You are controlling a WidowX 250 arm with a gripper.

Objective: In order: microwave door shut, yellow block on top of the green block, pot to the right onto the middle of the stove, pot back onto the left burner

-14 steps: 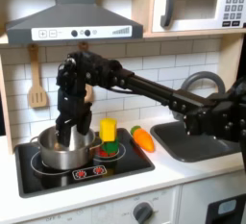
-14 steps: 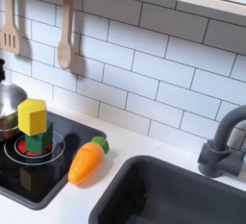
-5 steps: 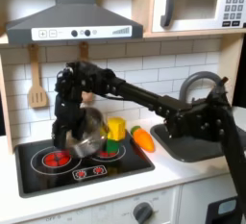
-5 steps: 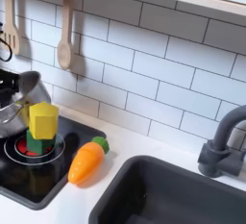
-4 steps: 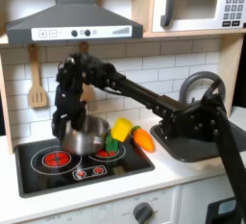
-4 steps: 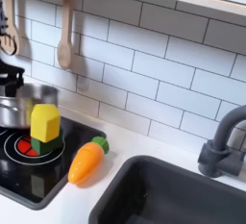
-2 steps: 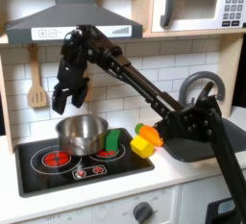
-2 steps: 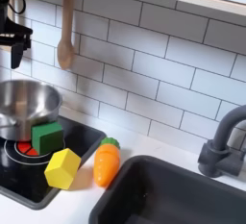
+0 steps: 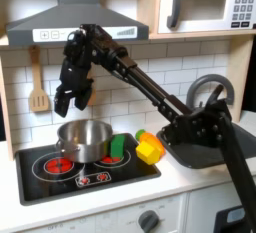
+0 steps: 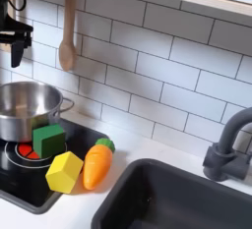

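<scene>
The pot (image 9: 84, 140) is shiny round steel with low straight sides, upright near the middle of the black stove (image 9: 40, 175) in the first exterior view. Just right of it sits the green block (image 9: 118, 145), and the yellow block (image 9: 148, 149) lies tilted at the stove's right edge — not on the green one — touching the orange carrot toy (image 10: 95, 164). My gripper (image 9: 69, 99) hangs above the pot, fingers (image 9: 62, 103) wide open, holding nothing. The microwave door (image 9: 198, 5) sits flush, closed.
</scene>
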